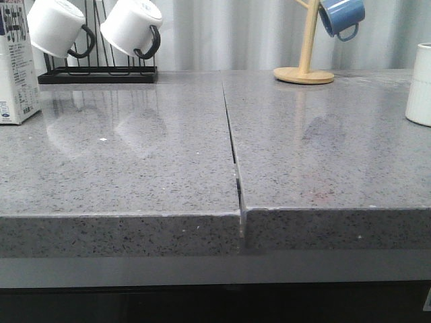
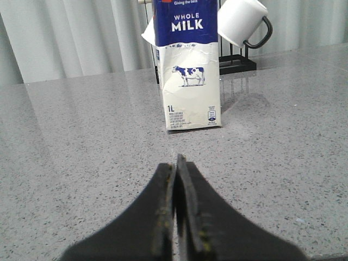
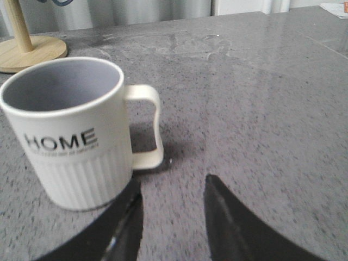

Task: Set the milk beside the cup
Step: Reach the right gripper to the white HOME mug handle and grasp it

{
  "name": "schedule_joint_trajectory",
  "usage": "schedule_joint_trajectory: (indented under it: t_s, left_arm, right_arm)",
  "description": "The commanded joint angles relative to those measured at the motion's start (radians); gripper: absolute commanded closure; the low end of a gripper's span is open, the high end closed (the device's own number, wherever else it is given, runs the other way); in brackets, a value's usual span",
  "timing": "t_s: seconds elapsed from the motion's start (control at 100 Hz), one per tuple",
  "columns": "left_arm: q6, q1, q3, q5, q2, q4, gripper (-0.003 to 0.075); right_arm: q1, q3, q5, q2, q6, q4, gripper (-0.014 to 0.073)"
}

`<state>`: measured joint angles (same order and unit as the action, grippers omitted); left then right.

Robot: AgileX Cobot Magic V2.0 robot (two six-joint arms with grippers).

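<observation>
The milk (image 1: pixel 16 64) stands upright at the far left edge of the grey counter; in the left wrist view the carton (image 2: pixel 187 76) is straight ahead of my left gripper (image 2: pixel 177 163), which is shut, empty and a short way from it. The cup (image 1: pixel 420 84), a white mug with "HOME" lettering, stands at the far right edge. In the right wrist view the cup (image 3: pixel 73 130) is just beyond one finger of my right gripper (image 3: pixel 173 187), which is open and empty, with the handle pointing across its gap. Neither gripper shows in the front view.
A black rack (image 1: pixel 97 75) with two rounded white mugs (image 1: pixel 131 27) stands at the back left, behind the milk. A wooden mug tree (image 1: pixel 304 70) with a blue mug (image 1: pixel 341 17) stands at the back right. A seam (image 1: pixel 233 145) splits the counter down the middle.
</observation>
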<state>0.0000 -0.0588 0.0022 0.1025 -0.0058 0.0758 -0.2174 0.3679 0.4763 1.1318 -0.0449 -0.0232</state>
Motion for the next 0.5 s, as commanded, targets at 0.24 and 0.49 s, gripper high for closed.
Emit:
schedule_joint_trajectory:
  t_s: [0.24, 0.49]
  left_arm:
    - [-0.008, 0.002, 0.041, -0.084, -0.032, -0.008, 0.0741]
    - [-0.008, 0.002, 0.041, -0.084, -0.032, -0.008, 0.0741]
  right_arm:
    - [-0.008, 0.137, 0.143, 0.185, 0.007, 0.012, 0.0297]
    - [-0.007, 0.209, 0.17, 0.298, 0.007, 0.033, 0.0297]
